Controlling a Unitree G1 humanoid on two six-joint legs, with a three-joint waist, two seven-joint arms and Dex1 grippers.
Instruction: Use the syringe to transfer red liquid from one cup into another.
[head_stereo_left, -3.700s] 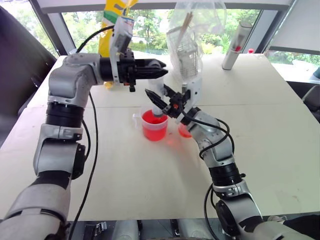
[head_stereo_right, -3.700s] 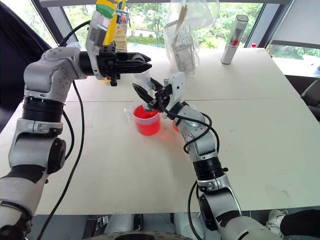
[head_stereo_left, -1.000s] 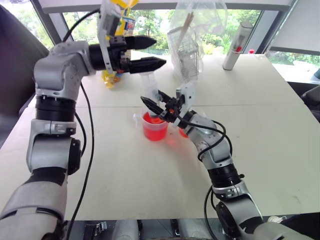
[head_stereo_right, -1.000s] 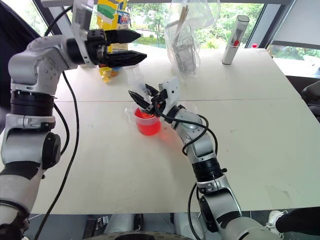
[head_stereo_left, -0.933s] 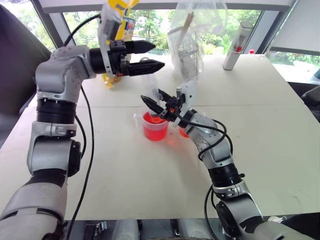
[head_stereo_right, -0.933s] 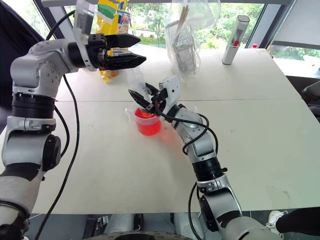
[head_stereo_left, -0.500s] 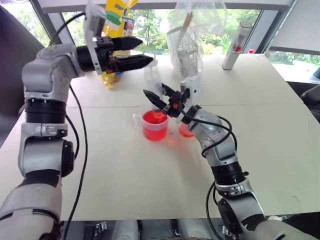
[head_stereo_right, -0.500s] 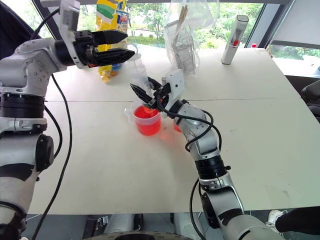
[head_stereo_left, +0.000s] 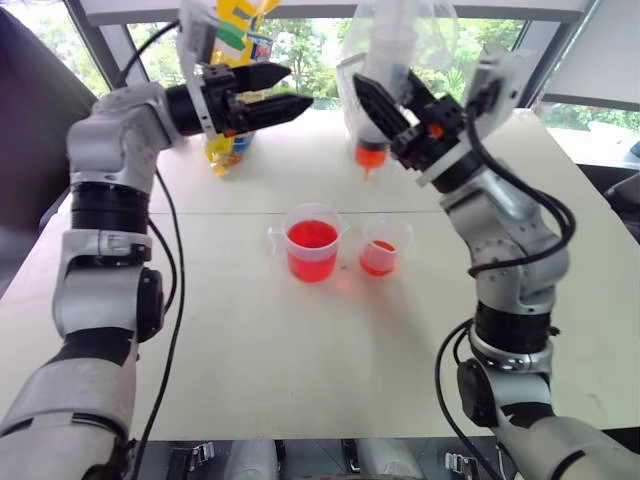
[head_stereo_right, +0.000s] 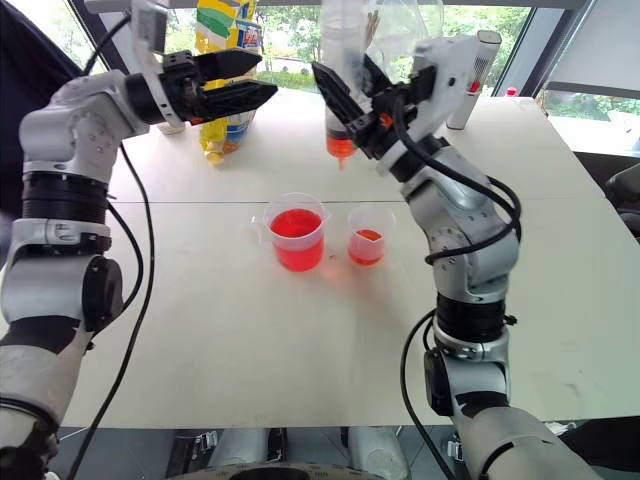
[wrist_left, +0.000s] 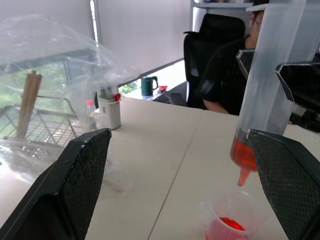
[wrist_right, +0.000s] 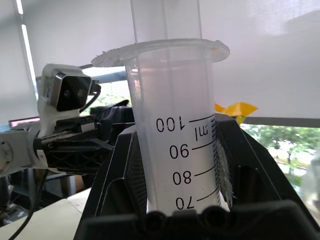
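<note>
My right gripper (head_stereo_left: 395, 105) is shut on the syringe (head_stereo_left: 385, 50) and holds it upright, high above the table. The orange-red nozzle (head_stereo_right: 338, 150) points down, and the barrel's printed gradations (wrist_right: 185, 150) show between the fingers. Below it, the larger handled cup (head_stereo_left: 312, 245) holds red liquid (head_stereo_left: 311, 236). The smaller cup (head_stereo_left: 383, 246) to its right holds a little red liquid too. My left gripper (head_stereo_left: 298, 86) hangs open, level and pointing right, to the left of the syringe and apart from it. Its fingers (wrist_left: 75, 185) frame the table.
At the back of the white table (head_stereo_left: 300, 380) stand a yellow packet (head_stereo_right: 225, 25), a clear plastic bag with a wire basket and sticks (head_stereo_right: 385, 30), and a grey-white cylinder (head_stereo_right: 470, 85). A person sits in a black chair (wrist_left: 210, 45) beyond the table.
My right gripper has lifted the syringe out of the handled cup, up and to the right, and both cups now show in full. The left gripper stays open, about where it was.
</note>
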